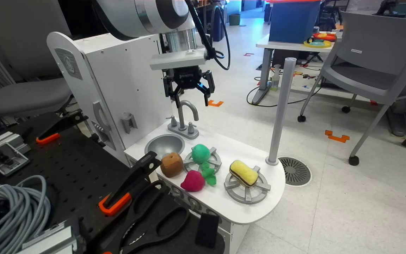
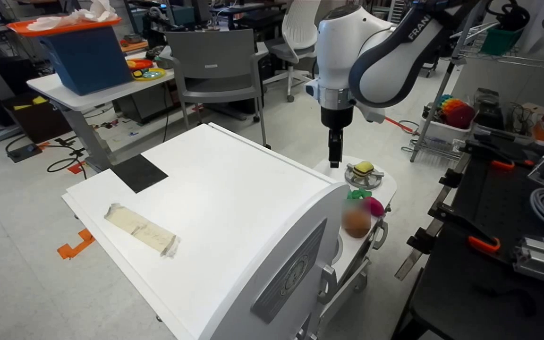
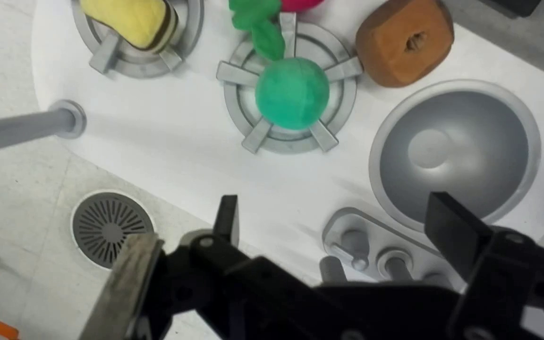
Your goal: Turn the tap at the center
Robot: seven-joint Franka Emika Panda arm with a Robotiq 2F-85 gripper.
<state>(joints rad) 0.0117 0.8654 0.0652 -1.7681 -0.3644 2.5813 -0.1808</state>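
Black fingers [image 3: 458, 233] are standing wide apart on the claw [image 1: 192, 103], with nothing being held between them. Below the claw, the grey tap [image 1: 181, 118] is rising from the counter [image 3: 173, 146]; in an exterior view its arch [image 1: 195, 112] is lying near the finger ends, though whether they are touching cannot be told. In the wrist view the palm [image 3: 385, 309] is covering the middle of the arch. The stem [image 3: 397, 270] and the outlet [image 3: 332, 270] are lying within the spread of the fingers, but on the palm's side of the line joining their tips. The arch is thus running roughly along that line, and the outlet is pointing away from the basin [image 3: 484, 141].

Assessment: turning is likely requiring a slight shift onto the tap, a small descent, then a push across the arch; merely bringing the fingers together would probably be squeezing it lengthwise. The handles [image 3: 355, 245], flanking the stem, are posing a snag risk.

Farther out, a green ball [image 3: 292, 93] is resting on a burner [image 3: 291, 145]. The cabinet [image 2: 243, 203] is blocking the tap in an exterior view. Beyond, a chair [image 1: 382, 67] is standing well apart.
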